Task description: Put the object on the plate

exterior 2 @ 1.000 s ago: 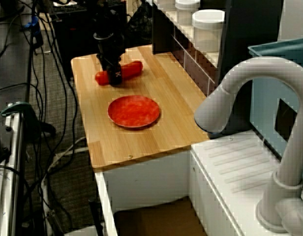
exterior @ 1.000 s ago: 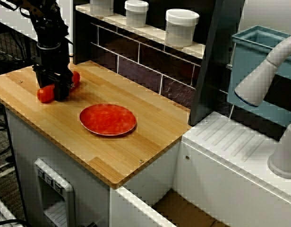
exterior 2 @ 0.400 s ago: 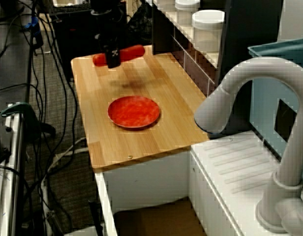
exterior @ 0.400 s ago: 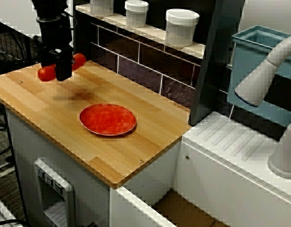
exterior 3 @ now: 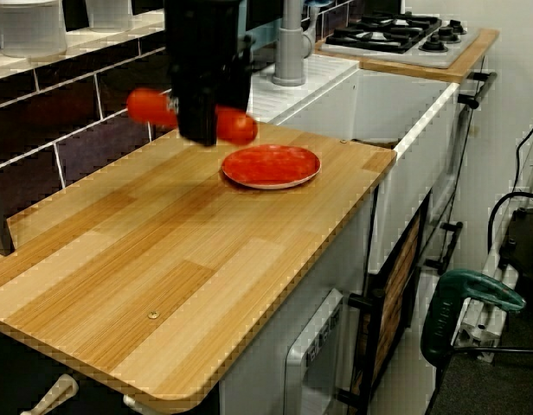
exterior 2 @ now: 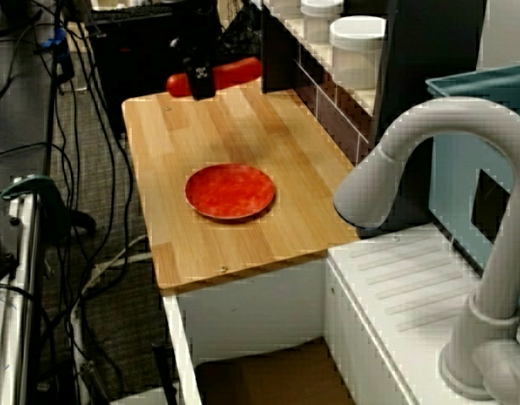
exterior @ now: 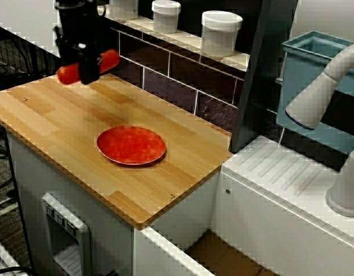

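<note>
One red-orange sausage-shaped object (exterior: 88, 65) hangs in the air above the far left part of the wooden countertop (exterior: 62, 129), clear of the board, lying roughly level with its two rounded ends sticking out on either side of the black gripper (exterior: 88, 68) that clamps it around the middle. The jaws are closed onto the object's body, and the dark arm rises straight up out of view above them. In the side view the object (exterior 3: 190, 118) sits in the gripper's jaws, with one end toward the plate. That plate (exterior: 131, 145), round, red-orange and mottled with a low rim, lies flat on the countertop well apart from the held object, nearer the counter's middle and toward the sink side; nothing rests on it. Behind the counter runs a dark tiled ledge carrying white lidded jars (exterior: 221, 33). To the right, past a dark upright panel, stand a white draining board (exterior: 292, 184), a grey faucet (exterior: 326, 86) and a teal bin (exterior: 315, 63). Cables (exterior 2: 83, 118) trail on the floor beside the counter.
</note>
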Robot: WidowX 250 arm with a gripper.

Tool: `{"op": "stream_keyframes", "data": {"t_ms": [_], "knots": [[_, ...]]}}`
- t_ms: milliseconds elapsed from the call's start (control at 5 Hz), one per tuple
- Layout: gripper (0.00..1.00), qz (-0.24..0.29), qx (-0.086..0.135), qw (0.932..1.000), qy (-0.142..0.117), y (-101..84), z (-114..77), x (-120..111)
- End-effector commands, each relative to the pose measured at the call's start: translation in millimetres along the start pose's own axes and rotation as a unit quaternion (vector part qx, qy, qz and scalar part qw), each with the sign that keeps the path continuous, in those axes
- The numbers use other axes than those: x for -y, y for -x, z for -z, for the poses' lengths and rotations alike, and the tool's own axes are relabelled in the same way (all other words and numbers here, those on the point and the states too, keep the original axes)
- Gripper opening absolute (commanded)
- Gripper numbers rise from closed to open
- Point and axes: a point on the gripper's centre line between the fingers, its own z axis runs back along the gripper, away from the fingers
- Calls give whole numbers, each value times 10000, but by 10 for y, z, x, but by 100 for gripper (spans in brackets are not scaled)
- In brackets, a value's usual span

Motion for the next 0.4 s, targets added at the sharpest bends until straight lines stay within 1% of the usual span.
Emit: {"op": "stream_keyframes", "data": {"t_ms": [0,200], "knots": [[0,491,552,9971,-173,104,-430,351],[0,697,505,9960,-232,136,-334,467]]}}
